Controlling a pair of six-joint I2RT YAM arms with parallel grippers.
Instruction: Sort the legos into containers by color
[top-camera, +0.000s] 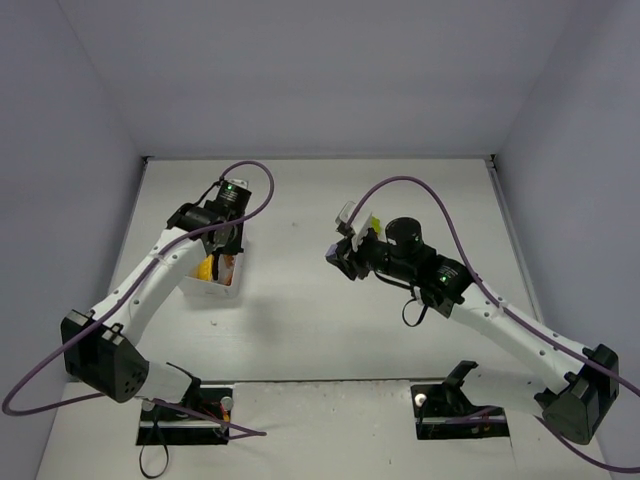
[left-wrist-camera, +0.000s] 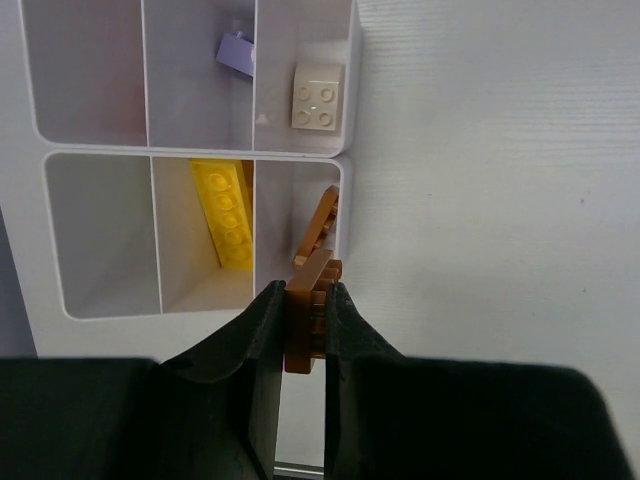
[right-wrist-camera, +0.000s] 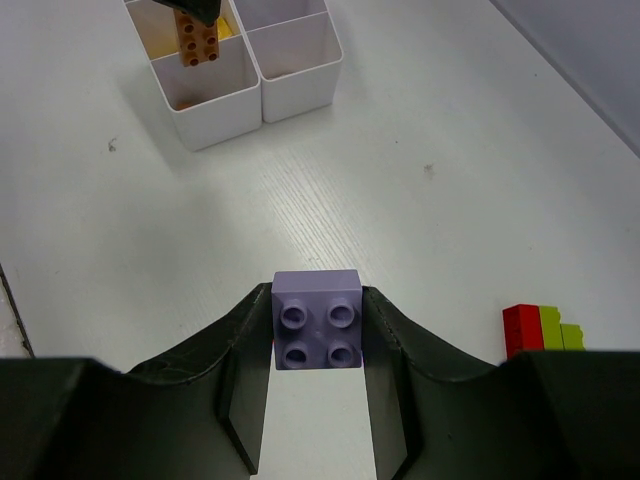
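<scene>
- Top view: left gripper (top-camera: 222, 247) hovers over the tray (top-camera: 215, 290); right gripper (top-camera: 350, 236) hangs well apart, off to its right.
- Left wrist: jaws pinch a brown brick (left-wrist-camera: 308, 320) right over the near wall of the cell holding its brown twin (left-wrist-camera: 322, 220). Released here, it could clip that wall and tumble out.
- Right wrist: jaws clamped on a lilac brick (right-wrist-camera: 318, 320), tray far ahead.
</scene>
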